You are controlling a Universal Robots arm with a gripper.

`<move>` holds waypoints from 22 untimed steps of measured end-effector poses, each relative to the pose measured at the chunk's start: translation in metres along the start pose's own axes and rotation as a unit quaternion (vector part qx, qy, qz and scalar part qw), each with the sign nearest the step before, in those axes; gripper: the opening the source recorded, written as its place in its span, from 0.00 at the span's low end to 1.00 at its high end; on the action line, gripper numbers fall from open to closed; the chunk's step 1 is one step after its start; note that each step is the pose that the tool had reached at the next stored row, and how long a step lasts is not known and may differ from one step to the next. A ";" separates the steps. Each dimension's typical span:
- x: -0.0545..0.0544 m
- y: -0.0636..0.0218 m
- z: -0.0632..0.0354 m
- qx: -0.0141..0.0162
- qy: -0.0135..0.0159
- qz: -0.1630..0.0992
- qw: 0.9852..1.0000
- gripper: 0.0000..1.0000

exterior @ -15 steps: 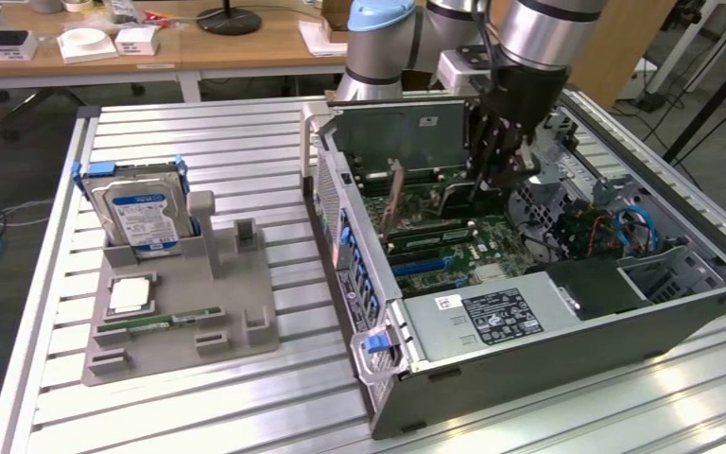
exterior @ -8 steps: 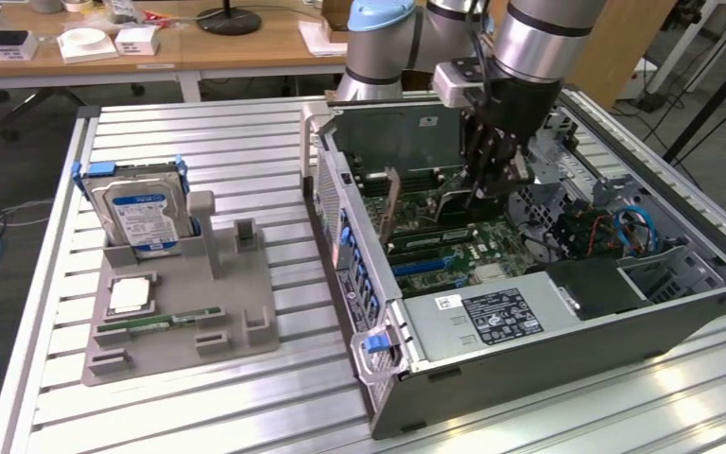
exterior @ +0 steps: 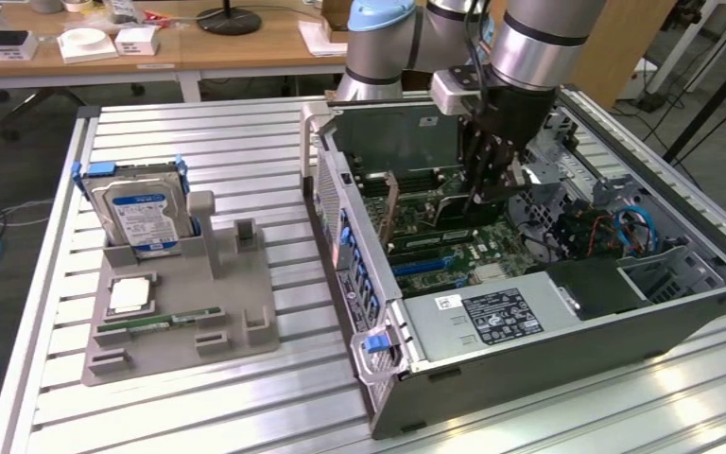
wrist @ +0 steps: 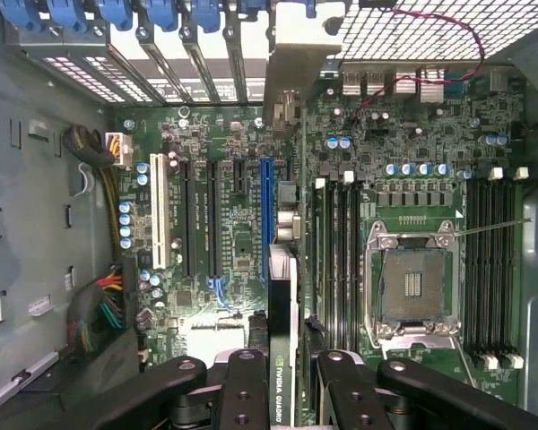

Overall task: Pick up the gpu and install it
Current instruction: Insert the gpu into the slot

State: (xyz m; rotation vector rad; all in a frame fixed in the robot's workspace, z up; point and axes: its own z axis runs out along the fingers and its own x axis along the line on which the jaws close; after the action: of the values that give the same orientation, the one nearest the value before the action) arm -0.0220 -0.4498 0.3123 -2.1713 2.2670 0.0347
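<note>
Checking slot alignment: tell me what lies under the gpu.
Under the gpu, gripped edge-on by the gripper, lies the motherboard with its blue slot. The card hides the slot's near end.

gpu [wrist: 282,358] lower end: hidden between tool [wrist: 282,394] | label cropped

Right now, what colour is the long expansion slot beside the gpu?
Blue slot, beside the gpu; clearest in the wrist view.

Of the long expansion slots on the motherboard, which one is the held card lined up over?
The blue slot. Its neighbours are black slots and one white slot; the gpu, edge-on in the gripper, sits in line with the blue one.
</note>
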 end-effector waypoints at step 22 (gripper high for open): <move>0.005 -0.0002 0.0060 0.000 0.000 0.000 1.000 0.26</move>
State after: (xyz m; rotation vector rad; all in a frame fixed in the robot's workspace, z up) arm -0.0220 -0.4547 0.3061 -2.1707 2.2670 0.0350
